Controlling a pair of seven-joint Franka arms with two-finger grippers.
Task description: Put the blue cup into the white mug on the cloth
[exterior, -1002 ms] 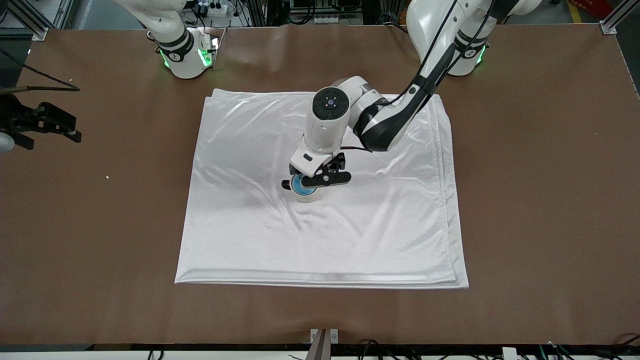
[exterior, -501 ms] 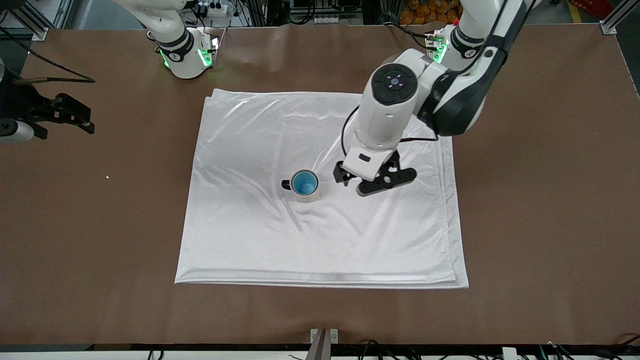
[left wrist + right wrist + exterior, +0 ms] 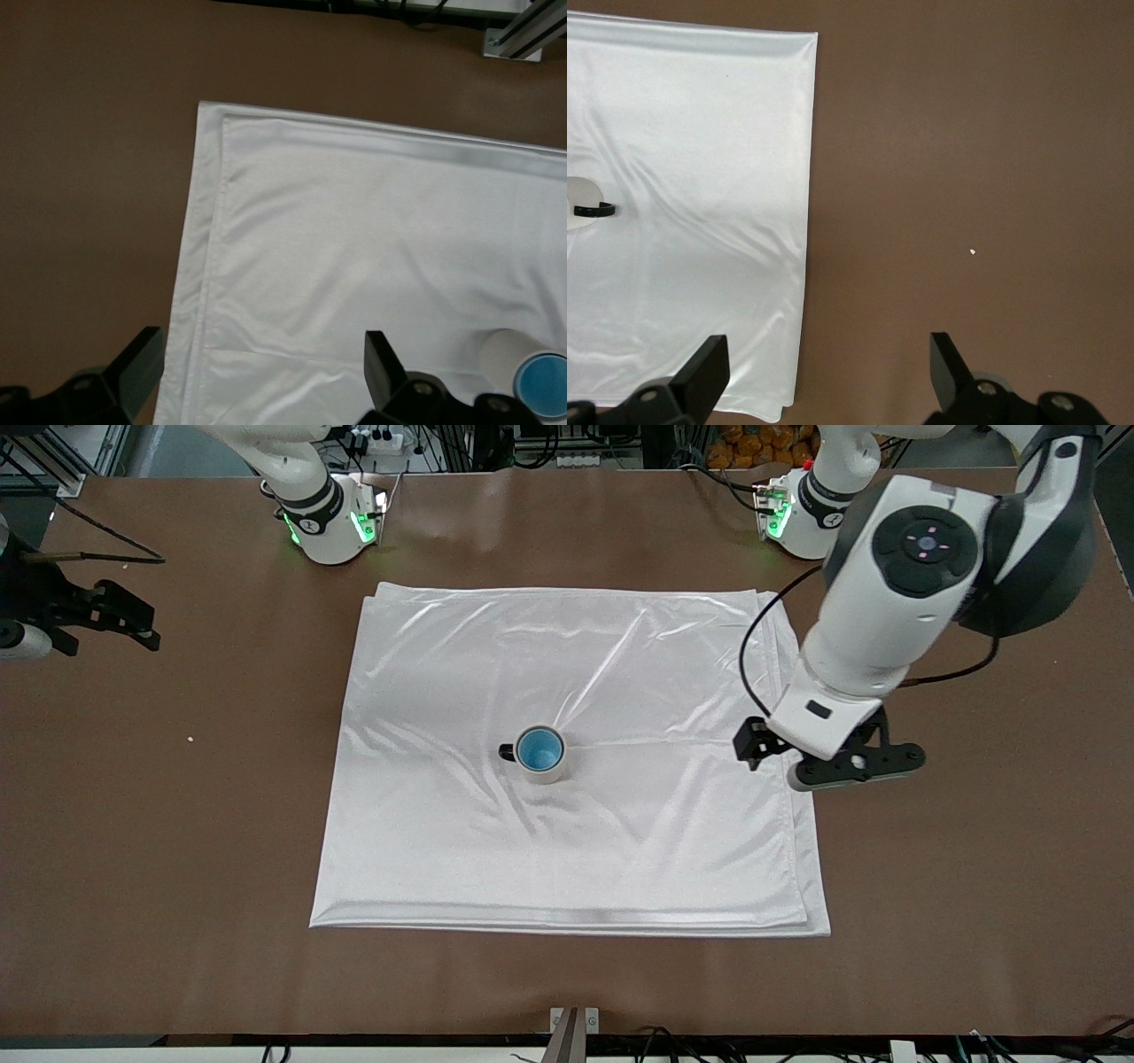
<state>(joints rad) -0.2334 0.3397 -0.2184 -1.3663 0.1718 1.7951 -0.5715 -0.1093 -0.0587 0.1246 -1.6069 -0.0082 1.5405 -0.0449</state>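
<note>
Shiny white cloth (image 3: 567,779) on brown table (image 3: 974,868); cream-white mug (image 3: 542,766), dark handle, bright blue cup (image 3: 539,749) inside.

left gripper (image 3: 828,766) off the blue cup (image 3: 539,750), lifted away, now empty over cloth (image 3: 443,824) edge

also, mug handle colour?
Dark, near black: the white mug handle shows best in the right wrist view.
</note>
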